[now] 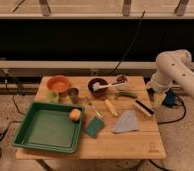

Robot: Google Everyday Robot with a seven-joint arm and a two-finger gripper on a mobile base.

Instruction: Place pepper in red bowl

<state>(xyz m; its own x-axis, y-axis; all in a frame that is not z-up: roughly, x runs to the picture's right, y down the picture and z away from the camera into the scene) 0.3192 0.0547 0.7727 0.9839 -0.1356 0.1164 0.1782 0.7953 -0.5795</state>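
The green pepper (pixel 126 94) lies on the wooden table (pixel 130 142), right of centre, just in front of the small dish. The orange-red bowl (pixel 58 83) stands at the table's far left and looks empty. My white arm (pixel 173 66) reaches in from the right. My gripper (pixel 158 98) hangs by the table's right edge, to the right of the pepper and apart from it, near the brush.
A dark maroon bowl with a white spoon (pixel 97 86), a small dish (pixel 121 79), a light-green cup (pixel 52 96), a dark cup (pixel 73 93), a yellow corn piece (pixel 111 107), a brush (pixel 144 108), a grey cloth (pixel 126 121), a green sponge (pixel 94 127), and a green tray (pixel 45 131) holding an orange (pixel 75 114).
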